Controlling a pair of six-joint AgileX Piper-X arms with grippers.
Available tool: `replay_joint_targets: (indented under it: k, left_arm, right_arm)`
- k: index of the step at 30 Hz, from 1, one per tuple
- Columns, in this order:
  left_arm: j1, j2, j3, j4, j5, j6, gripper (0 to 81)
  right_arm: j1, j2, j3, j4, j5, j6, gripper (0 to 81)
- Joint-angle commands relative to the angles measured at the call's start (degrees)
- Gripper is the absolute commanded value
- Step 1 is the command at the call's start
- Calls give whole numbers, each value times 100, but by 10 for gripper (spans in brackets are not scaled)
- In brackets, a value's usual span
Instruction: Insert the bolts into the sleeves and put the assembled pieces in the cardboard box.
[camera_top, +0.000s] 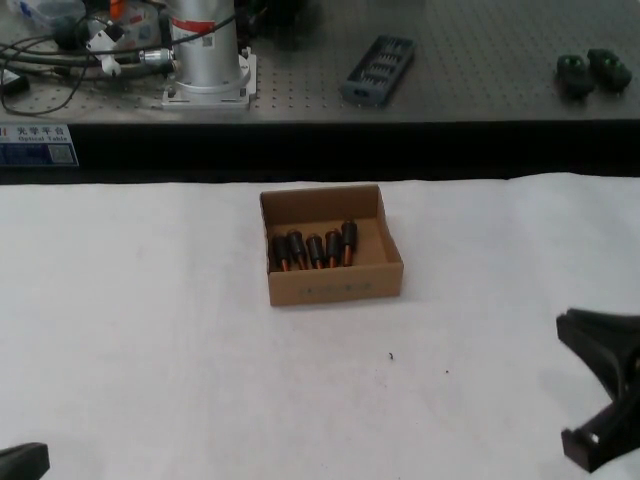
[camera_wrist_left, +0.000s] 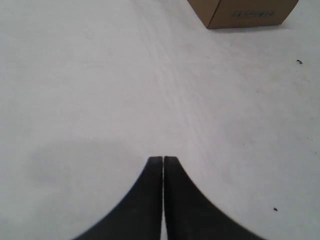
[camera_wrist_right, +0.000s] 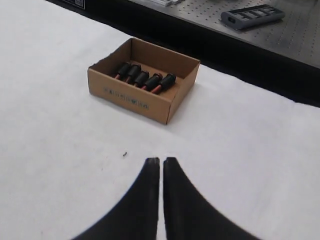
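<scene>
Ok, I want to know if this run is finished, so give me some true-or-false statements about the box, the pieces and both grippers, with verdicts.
1. Five assembled pieces lie in the cardboard box. True.
2. The left gripper holds a bolt. False: its fingers are shut on nothing.
3. The right gripper has its fingers shut. True.
4. The box lies tipped on its side. False: it stands upright, open side up, on the white cloth.
</scene>
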Motion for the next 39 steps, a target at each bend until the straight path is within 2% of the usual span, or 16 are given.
replay_joint_targets:
  k: [1, 4, 8, 14, 20, 30, 34, 39]
  left_arm:
    - [13, -369, 282, -29, 32, 61, 6]
    - [86, -817, 491, -29, 32, 61, 6]
    - [192, -1445, 491, 1129, 27, 61, 6]
    - [191, -2105, 491, 1947, 27, 61, 6]
    - [191, -2831, 491, 2026, 27, 61, 6]
    - [0, -2848, 491, 1952, 30, 61, 6]
    - [-60, -2848, 491, 1952, 30, 61, 6]
    - [-58, -2848, 491, 1952, 30, 61, 6]
  right_arm:
    - [-37, -289, 345, -75, -40, -51, 32]
    - [-154, -766, 830, -68, -40, -51, 32]
    - [-539, -1615, 1424, 1, -40, -51, 32]
    - [-1554, -2448, 1424, 887, -40, -51, 32]
    - [-2534, -2971, 1424, 1139, -40, -51, 32]
    - [-3653, -3659, 1424, 1120, -40, -51, 32]
    - [-3896, -3659, 1424, 1039, -17, -51, 32]
    - [-3920, -3659, 1424, 1063, 2, -51, 32]
